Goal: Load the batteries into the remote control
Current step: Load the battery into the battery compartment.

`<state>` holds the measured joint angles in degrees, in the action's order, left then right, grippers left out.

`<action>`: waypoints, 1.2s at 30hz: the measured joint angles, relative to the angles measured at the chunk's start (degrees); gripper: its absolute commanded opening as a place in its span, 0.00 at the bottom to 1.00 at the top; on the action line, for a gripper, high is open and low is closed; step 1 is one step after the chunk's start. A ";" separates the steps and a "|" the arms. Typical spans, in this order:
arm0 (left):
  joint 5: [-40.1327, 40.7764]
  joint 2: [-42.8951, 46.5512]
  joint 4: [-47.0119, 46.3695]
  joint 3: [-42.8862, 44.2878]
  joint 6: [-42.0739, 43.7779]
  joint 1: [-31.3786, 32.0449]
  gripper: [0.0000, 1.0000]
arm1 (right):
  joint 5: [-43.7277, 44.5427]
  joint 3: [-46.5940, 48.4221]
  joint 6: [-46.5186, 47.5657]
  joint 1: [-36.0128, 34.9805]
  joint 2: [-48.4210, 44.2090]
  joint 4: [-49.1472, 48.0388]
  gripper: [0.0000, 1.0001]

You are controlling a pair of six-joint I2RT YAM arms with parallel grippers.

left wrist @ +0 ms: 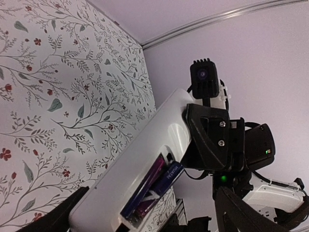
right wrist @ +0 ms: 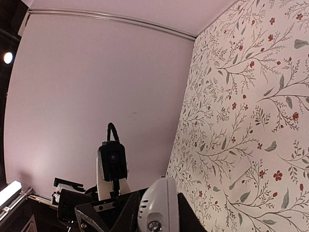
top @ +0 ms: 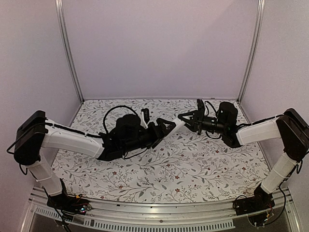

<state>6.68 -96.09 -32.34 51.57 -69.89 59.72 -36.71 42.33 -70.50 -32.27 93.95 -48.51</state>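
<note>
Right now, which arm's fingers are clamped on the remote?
The right fingers, shut on the remote control; the left fingers stand open at its other end.

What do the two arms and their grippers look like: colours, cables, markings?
The left arm and right arm match: white tubular links with bulky black joint housings. The left gripper and right gripper are black, with angular fingers and a black camera block on each wrist. Thin black cables loop off the wrists. A small green light glows on the right wrist. No markings are legible.
</note>
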 measured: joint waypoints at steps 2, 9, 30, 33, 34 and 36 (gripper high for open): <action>0.02 -0.70 0.00 0.68 0.00 0.00 0.87 | 0.07 -0.02 0.04 0.02 -0.15 0.07 0.00; -0.04 -2.73 -0.13 2.82 -0.02 0.00 0.82 | 0.20 -0.09 1.55 -0.07 -1.81 1.40 0.00; -0.07 -4.44 -1.62 4.22 -0.52 0.00 0.73 | 0.92 -0.48 6.75 -0.35 -6.01 7.87 0.00; -0.04 -4.61 -1.62 4.33 -0.92 0.00 0.69 | 1.05 -0.48 7.08 -0.35 -6.38 8.20 0.00; -0.04 -4.68 -1.64 4.33 -0.96 0.00 0.67 | 1.05 -0.48 7.13 -0.35 -6.45 8.24 0.00; -0.04 -4.87 -1.77 4.33 -1.31 0.00 0.63 | 1.05 -0.48 7.21 -0.35 -6.47 8.28 0.00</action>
<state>6.63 -100.97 -34.11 55.90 -71.20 59.72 -35.66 41.85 -63.29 -32.62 87.48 -40.23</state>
